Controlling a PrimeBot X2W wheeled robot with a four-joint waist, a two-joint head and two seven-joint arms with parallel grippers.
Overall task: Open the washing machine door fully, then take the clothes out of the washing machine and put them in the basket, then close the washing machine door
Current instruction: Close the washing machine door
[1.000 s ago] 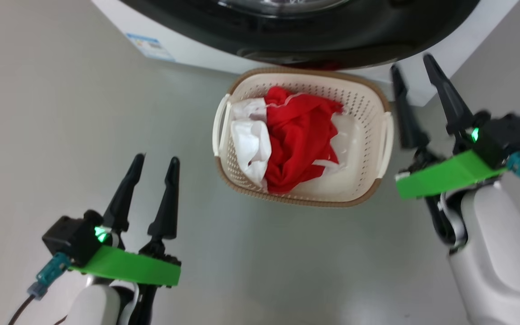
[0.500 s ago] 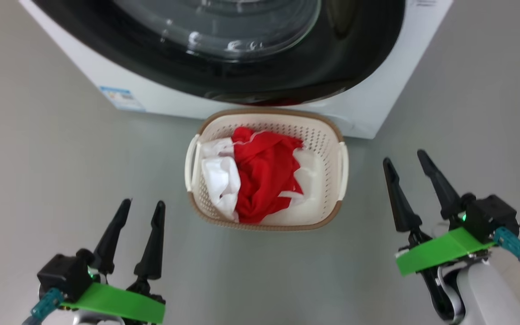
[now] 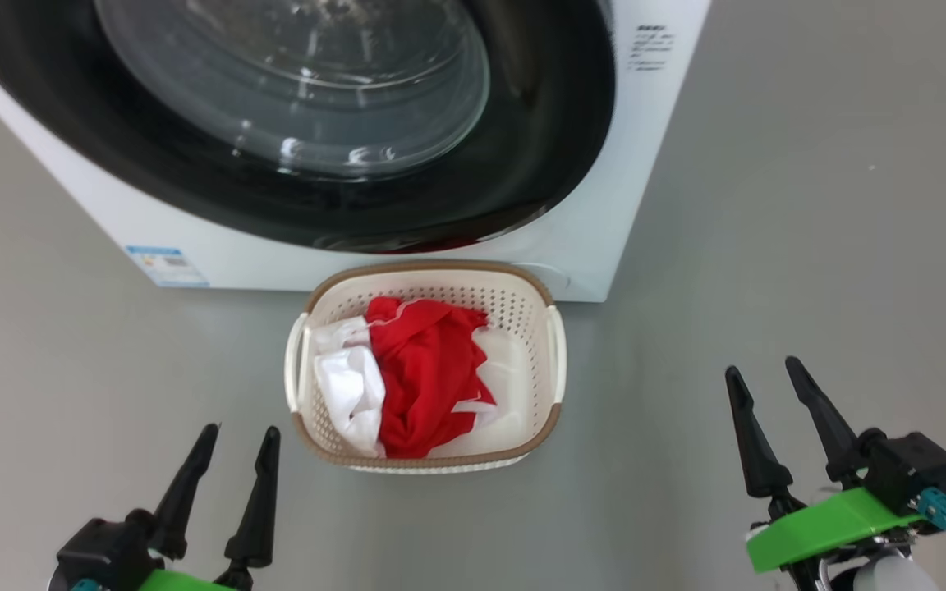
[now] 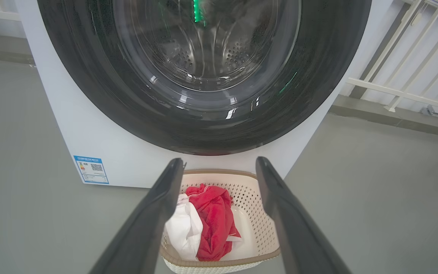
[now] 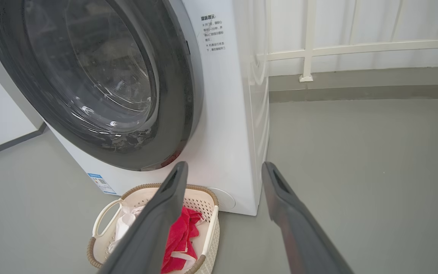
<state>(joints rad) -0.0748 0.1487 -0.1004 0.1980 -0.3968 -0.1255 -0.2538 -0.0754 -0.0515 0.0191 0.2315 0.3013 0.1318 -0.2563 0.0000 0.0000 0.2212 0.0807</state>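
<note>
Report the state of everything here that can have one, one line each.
washing machine door: shut against the washing machine.
basket: upright in front of the machine, loaded.
clothes: crumpled together inside the basket.
left gripper: open, empty.
right gripper: open, empty.

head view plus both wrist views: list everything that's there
washing machine: one, white, behind the basket
washing machine door: one, black rim, clear glass, looks shut
sticker: one, blue, low on the machine's front
basket: one, cream, brown rim, on the floor
red jersey: one, red, in the basket
white garment: one, white, in the basket beside the jersey
floor: one, grey, all around
railing: one, white, beyond the machine
left gripper: one, dark fingers, open, lower left
right gripper: one, dark fingers, open, lower right
</note>
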